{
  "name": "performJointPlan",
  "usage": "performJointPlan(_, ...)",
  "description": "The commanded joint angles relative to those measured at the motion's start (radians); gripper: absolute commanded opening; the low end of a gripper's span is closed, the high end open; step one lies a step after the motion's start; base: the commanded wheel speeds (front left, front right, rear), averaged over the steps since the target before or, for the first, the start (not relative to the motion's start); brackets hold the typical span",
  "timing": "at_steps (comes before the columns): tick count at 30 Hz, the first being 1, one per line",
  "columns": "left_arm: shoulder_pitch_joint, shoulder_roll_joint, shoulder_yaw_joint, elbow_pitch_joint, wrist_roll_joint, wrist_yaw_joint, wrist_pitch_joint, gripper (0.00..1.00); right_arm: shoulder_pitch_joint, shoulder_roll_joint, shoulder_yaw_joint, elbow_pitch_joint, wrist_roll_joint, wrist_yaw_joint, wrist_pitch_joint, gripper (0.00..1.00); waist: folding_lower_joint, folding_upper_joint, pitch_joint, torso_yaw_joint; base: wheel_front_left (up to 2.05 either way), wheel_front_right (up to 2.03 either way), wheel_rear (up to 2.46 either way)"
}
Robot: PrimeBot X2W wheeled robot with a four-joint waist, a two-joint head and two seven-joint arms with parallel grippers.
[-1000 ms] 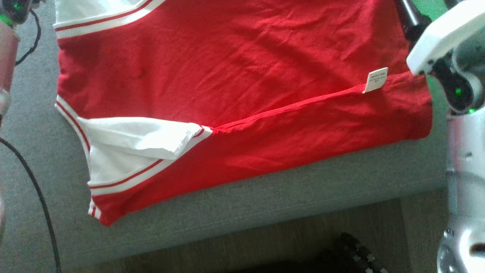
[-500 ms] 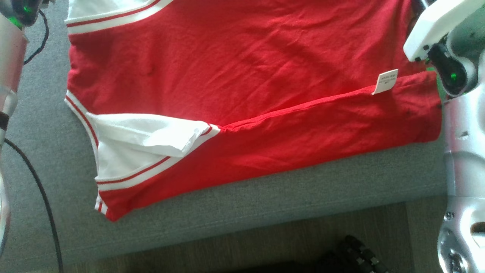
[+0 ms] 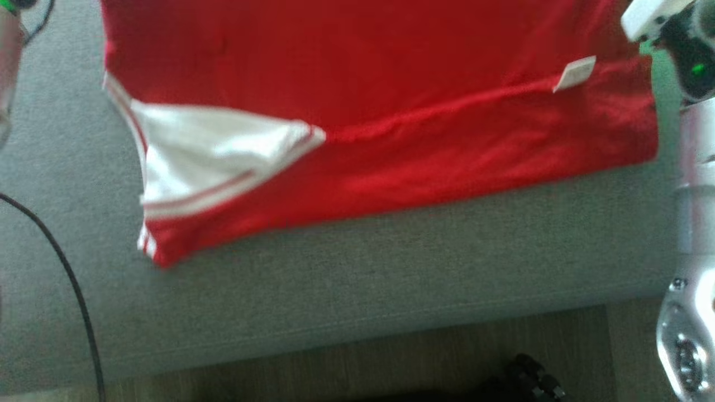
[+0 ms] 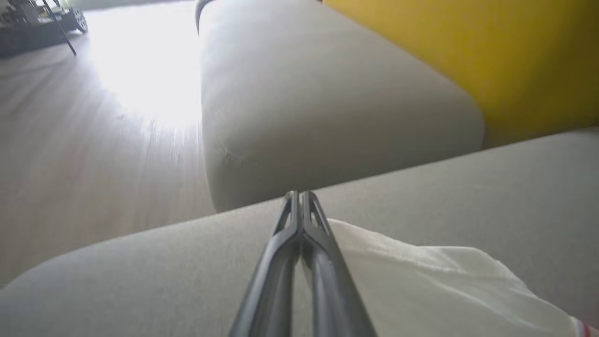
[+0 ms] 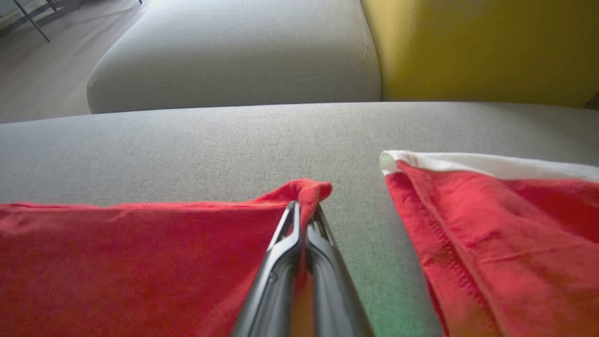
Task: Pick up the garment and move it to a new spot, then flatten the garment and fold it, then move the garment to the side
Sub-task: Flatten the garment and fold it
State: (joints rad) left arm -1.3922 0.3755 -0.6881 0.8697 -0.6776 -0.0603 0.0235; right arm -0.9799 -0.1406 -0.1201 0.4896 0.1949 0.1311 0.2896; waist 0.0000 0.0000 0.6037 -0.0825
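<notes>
- Right pincer (image 5: 304,208): fingers pressed together, clamped on a bunched red corner of the garment (image 5: 140,262), with red cloth showing in the slit between them
- Left pincer (image 4: 299,196): fingers together along their whole length, tips above the grey cushion (image 4: 140,262); white panel (image 4: 421,281) of the garment just beside the right-hand finger; cannot tell whether any cloth is pinched
- Garment in the head view: spread on the grey cushion, red body toward the top, white panel with striped trim at the left, small white label (image 3: 574,73) near the right edge, one long fold running from panel to label
- Right wrist view: a second red fold with a white edge at the right, apart from the clamped corner, bare cushion between
- Against the earlier head frames: garment shifted and blurred, cushion edge nearly in place, so the garment itself has moved; garment higher in the frame, upper striped band cut off at the top, more cushion below; fold, panel and label arranged as before
- Silver right forearm (image 3: 692,223) at the right edge, black cable (image 3: 67,279) at the left
</notes>
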Motion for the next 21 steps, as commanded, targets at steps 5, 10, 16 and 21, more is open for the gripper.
performJointPlan(5, -0.041, 0.045, 0.057, -0.053, -0.015, -0.026, -0.121, 0.00, -0.020, -0.031, -0.013, -0.019, 0.021, 0.000, -0.031, 0.00, 0.0000, 0.0000, -0.019, 0.040, 0.00, 0.00, 0.00)
performJointPlan(10, 0.051, 0.060, 0.072, -0.132, -0.064, -0.052, -0.194, 0.00, 0.054, -0.063, -0.024, -0.035, 0.060, 0.000, -0.051, 0.00, 0.0000, 0.0000, -0.041, 0.074, 0.00, 0.00, 0.00)
performJointPlan(16, 0.244, 0.117, 0.092, -0.295, -0.144, -0.057, -0.205, 0.00, 0.176, -0.097, -0.044, -0.090, 0.116, 0.000, -0.057, 0.00, 0.0000, 0.0000, -0.067, 0.107, 0.00, 0.00, 0.00)
performJointPlan(21, 0.414, 0.172, 0.120, -0.481, -0.196, -0.003, -0.202, 0.00, 0.260, -0.113, -0.060, -0.150, 0.143, 0.000, -0.051, 0.00, 0.0000, 0.0000, -0.078, 0.123, 0.00, 0.00, 0.00)
